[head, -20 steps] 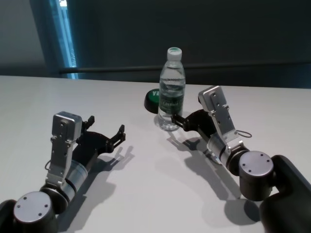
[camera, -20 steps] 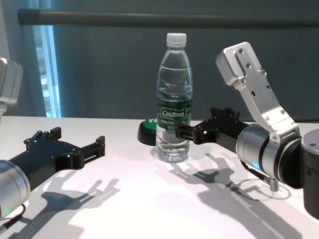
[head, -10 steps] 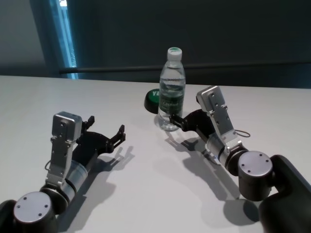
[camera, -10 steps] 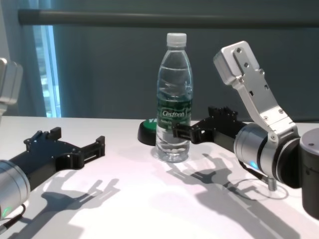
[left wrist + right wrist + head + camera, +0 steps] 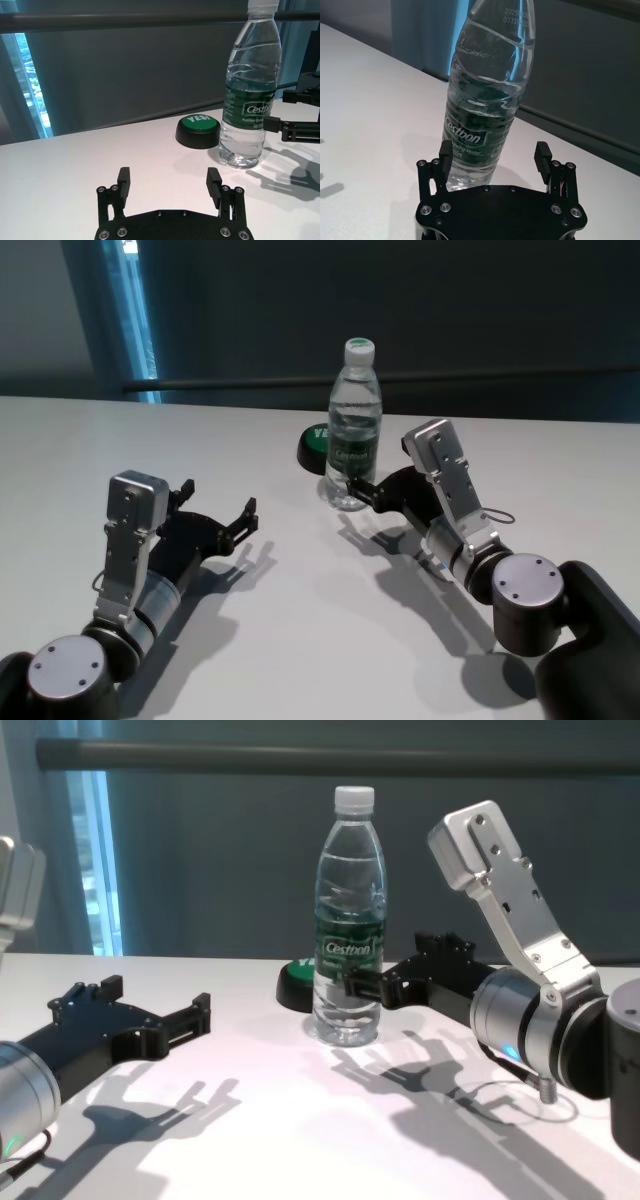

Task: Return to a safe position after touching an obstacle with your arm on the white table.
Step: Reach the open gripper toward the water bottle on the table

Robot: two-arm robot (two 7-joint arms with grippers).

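One Cestbon water bottle (image 5: 354, 427) stands upright on the white table (image 5: 300, 620). The right gripper (image 5: 495, 152), fingers apart, has one fingertip touching its label. The left gripper (image 5: 170, 180) hovers well apart, also spread.

Bottle (image 5: 487, 100) label: "Cestbon" is being shown; "555ml" beneath it.
Bottle shoulder: "2025…", "0731…" printed.
Green disc (image 5: 198, 131): "YES!" is being displayed.

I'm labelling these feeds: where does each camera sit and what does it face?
Head: high, looking down at the table, the bottle and both arms.
Chest: low, level with the bottle; both forearms show.
Left wrist: behind the open left gripper, facing bottle and green disc.
Right wrist: behind the open right gripper, against the bottle.
All share the bottle.
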